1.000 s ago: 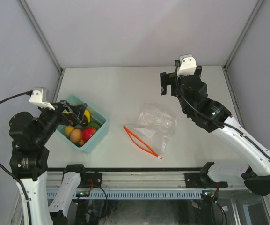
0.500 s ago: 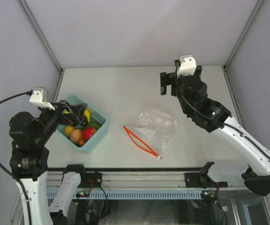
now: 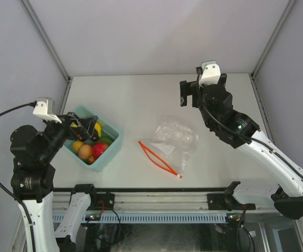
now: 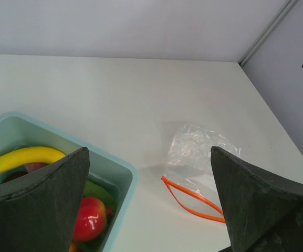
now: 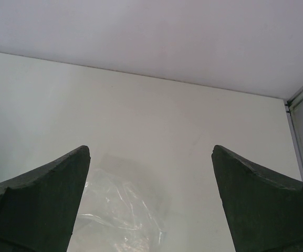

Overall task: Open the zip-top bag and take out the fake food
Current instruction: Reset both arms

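Currently the zip-top bag (image 3: 175, 139) lies flat and crumpled on the white counter (image 3: 140, 100), apart from the light blue bin (image 3: 111, 151) on its right side, touching neither gripper. Its red-orange zip strip (image 3: 155, 156) runs along the edge facing the bin, the two halves parted into a narrow loop. The small white slider (image 3: 180, 176) sits at the strip's end farther from the bin. The fake food (image 3: 93, 149) is inside the bin: a yellow banana (image 3: 97, 128) toward the far side, a red apple (image 3: 100, 149) and an orange-peach fruit (image 3: 85, 151) nearer the front, with green pieces (image 3: 106, 139) between them. The left gripper (image 3: 82, 129) hangs over the bin's left part with its jaws spread wide and nothing between them. The right gripper (image 3: 189, 94) is raised beyond the bag, well away from the bin toward the back right, jaws likewise wide apart and empty
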Robot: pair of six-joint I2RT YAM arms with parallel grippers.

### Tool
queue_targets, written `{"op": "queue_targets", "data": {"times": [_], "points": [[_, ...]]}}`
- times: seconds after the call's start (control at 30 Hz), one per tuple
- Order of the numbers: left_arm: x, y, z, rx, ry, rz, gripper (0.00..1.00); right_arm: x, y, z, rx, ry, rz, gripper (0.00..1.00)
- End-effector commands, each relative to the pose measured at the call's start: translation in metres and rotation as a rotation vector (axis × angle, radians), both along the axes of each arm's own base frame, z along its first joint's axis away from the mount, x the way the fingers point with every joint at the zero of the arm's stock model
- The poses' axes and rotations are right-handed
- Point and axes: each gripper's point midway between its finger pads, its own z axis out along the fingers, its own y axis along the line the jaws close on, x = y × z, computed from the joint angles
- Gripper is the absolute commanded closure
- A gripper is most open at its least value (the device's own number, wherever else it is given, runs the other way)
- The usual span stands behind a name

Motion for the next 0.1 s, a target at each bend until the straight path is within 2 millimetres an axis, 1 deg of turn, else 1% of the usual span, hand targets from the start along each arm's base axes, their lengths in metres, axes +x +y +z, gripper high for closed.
{"op": "queue_targets", "data": {"times": [0.0, 0.07], "points": [[0.0027, -0.0037, 0.0049, 0.003, -0.034, -0.025, 0.00, -0.0009, -0.0078, 0.0092, 0.031, -0.026, -0.022, 0.01], [0.0027, -0.0044, 0.0051, 0.002, -0.035, -0.029, 0.00, -0.0010, -0.0079, 0.0080, 0.028, -0.022, -0.018, 0.01]]}}
